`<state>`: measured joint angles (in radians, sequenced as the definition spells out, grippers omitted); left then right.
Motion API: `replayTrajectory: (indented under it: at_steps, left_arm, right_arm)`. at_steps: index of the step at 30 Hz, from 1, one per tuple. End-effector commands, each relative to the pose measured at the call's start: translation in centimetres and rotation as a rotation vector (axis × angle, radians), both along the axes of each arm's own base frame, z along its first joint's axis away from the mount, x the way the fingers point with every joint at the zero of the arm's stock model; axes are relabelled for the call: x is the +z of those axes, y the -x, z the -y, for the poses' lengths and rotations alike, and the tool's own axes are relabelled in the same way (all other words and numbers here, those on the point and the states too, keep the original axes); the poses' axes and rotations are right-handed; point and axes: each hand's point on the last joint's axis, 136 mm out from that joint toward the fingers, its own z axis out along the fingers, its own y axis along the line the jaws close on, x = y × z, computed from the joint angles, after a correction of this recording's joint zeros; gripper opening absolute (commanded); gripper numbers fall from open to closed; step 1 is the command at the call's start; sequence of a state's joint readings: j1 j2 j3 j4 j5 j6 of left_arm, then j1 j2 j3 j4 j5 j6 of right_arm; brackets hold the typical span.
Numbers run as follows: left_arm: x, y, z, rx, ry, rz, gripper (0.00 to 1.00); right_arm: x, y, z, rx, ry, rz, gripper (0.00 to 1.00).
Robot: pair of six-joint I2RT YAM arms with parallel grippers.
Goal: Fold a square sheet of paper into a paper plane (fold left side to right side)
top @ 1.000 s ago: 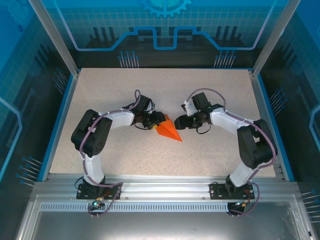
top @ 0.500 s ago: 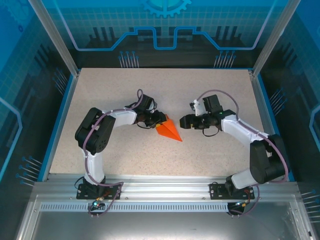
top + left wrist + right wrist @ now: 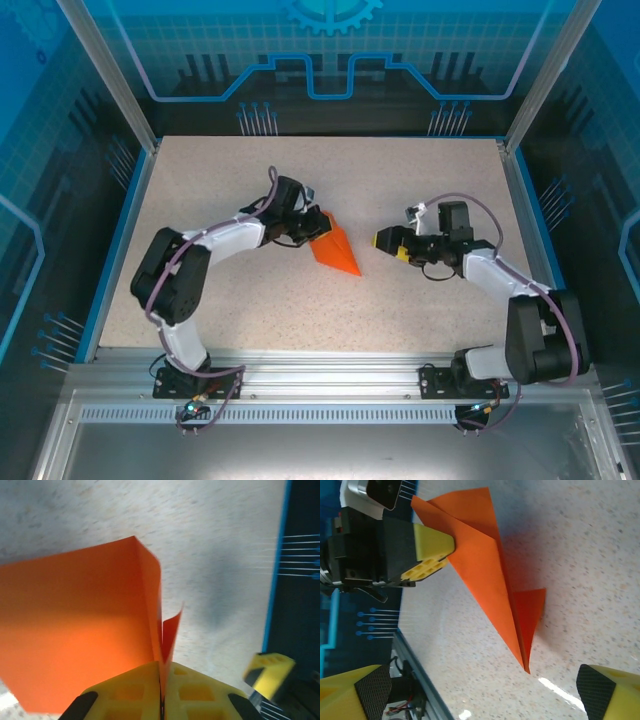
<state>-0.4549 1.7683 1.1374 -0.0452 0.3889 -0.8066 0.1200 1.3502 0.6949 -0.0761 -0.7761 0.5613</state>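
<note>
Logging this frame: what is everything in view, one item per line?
paper plane: one, orange-red, folded to a point, mid-table, its wide end pinched by the left gripper
table: one, speckled beige, under both arms
table border: one, blue, along the table's edges
mounting rail: one, silver metal, near edge, carrying both arm bases
enclosure panels: several, translucent blue, around the table
left gripper: one, yellow fingers, shut on the plane
right gripper: one, yellow fingers, open, apart from the plane on its right
</note>
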Motion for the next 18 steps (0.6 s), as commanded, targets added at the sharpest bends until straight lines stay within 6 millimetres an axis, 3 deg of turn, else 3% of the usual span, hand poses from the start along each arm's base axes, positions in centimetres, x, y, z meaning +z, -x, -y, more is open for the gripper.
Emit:
replayTrajectory:
  at_steps: [1,10,18]
  left_arm:
    - [5.5,0.1,-0.3,0.006,0.026,0.12,0.1]
    - [16.2,2.1,-0.7,-0.035,0.132,0.343,0.11]
    - [20.9,4.0,0.2,-0.116,0.254,0.421,0.11]
  right_arm:
    - [3.7,0.2,-0.5,0.061,-0.143,0.069,0.99]
    - [9.5,0.6,-1.9,0.203,-0.295,0.174,0.99]
    - [12.2,1.2,-5.6,0.332,-0.35,0.182,0.99]
